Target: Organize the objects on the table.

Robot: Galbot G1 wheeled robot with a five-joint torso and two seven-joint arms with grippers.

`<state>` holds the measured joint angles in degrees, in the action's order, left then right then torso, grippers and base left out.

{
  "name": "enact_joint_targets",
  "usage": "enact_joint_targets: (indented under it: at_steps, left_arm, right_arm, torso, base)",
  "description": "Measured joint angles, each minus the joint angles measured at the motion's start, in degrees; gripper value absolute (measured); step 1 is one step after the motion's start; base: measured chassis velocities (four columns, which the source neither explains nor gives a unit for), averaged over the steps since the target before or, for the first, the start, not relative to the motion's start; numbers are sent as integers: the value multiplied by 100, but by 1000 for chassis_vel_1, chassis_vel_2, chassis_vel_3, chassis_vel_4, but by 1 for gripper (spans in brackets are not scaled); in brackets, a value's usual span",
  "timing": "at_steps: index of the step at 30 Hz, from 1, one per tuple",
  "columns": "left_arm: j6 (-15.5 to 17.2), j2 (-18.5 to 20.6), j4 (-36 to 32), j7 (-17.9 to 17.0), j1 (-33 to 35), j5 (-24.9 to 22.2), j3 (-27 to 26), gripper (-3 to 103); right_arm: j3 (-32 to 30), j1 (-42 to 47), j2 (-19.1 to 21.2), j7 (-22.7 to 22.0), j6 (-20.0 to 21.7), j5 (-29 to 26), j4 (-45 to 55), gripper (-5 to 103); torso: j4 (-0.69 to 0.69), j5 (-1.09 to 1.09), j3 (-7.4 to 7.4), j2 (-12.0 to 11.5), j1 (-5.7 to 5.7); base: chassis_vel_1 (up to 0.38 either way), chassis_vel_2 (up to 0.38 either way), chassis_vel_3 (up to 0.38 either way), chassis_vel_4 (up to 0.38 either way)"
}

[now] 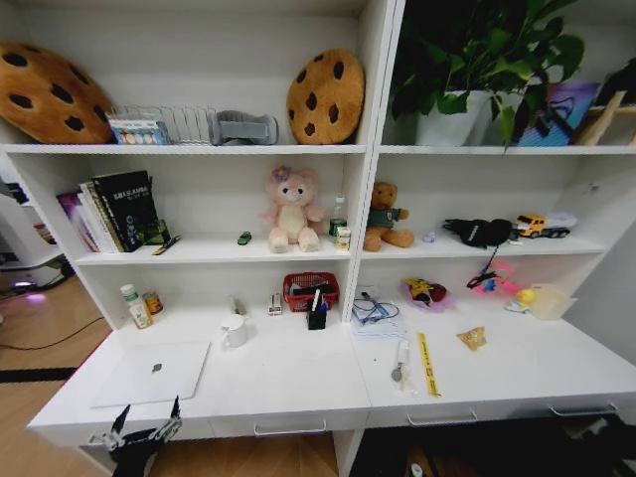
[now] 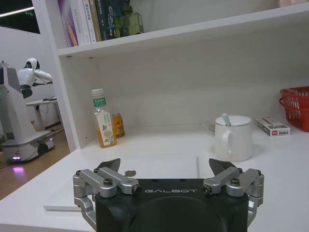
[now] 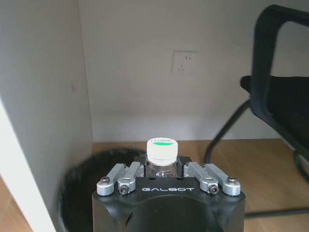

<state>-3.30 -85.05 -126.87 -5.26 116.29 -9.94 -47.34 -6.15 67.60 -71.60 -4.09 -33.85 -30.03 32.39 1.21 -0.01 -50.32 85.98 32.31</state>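
Note:
My left gripper (image 1: 147,417) hangs open at the table's (image 1: 298,383) front left edge, just in front of the closed silver laptop (image 1: 154,373). In the left wrist view its fingers (image 2: 165,163) stand wide apart over the laptop's (image 2: 67,195) near edge, holding nothing. My right gripper (image 3: 162,169) is below the tabletop, shut on a small clear bottle (image 3: 162,151) with a white cap and a green label on top, above a black bin (image 3: 82,193). A tiny green piece (image 1: 244,238) and a small jar (image 1: 343,238) sit on the middle shelf. A slim pen (image 1: 400,360) lies on the left half.
A white mug (image 1: 235,331) (image 2: 233,137), a drink bottle (image 1: 132,306) (image 2: 104,124), a can (image 2: 118,125), a red basket (image 1: 310,290) and a black pen holder (image 1: 317,318) stand at the back. A yellow ruler (image 1: 427,364) lies right. A black chair (image 3: 282,96) stands beside the bin.

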Motion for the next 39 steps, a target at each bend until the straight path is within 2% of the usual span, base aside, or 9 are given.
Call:
enact_joint_targets:
  at_steps: [7,19,22,28,29,31,32,35,39]
  left_arm:
    - [-18,26,74,-1,36,-60,-67,100]
    - [37,59,155,-51,-77,-214,-127,100]
    - [52,67,171,-65,-94,-242,-135,100]
    - [88,87,202,-88,-128,-277,-137,100]
    - [88,87,202,-88,-128,-277,-137,100]
    - [91,86,209,-94,-129,-279,-136,100]
    - [91,86,209,-94,-129,-279,-136,100]
    - [91,88,213,-97,-134,-281,-138,100]
    - [90,90,214,-98,-143,-282,-138,100]
  right_arm:
    - [520,-760,-138,-148,153,-392,-131,30]
    - [820,-988,-124,-337,389,-410,-234,27]
    - [835,-989,-128,-340,448,-459,-234,36]
    - [851,-988,-132,-351,456,-485,-159,63]
    - [851,-988,-132,-351,456,-485,-159,63]
    - [845,-817,-53,-364,416,-442,61,74]
    - [845,-817,-53,-364,416,-442,61,74]
    - [682,-346,136,-303,227,-138,442,90]
    - [361,284,347,-219,106,64,887,99]
  torso:
    - [2,0,0,0,0]
    - [2,0,1,0,0]
    - [2,0,1,1,0]
    - [0,0,1,1,-1]
    - [0,0,1,1,-1]
    - [-1,1,1,1,-1]
    - [-1,1,1,1,-1]
    - [0,3,1,1,-1]
    - [0,0,2,1,-1]
  base:
    - [0,0,0,0]
    - [0,0,0,0]
    - [0,0,0,0]
    - [0,0,0,0]
    - [0,0,0,0]
    - [0,0,0,0]
    - [0,0,0,0]
    - [0,0,0,0]
    - [0,0,0,0]
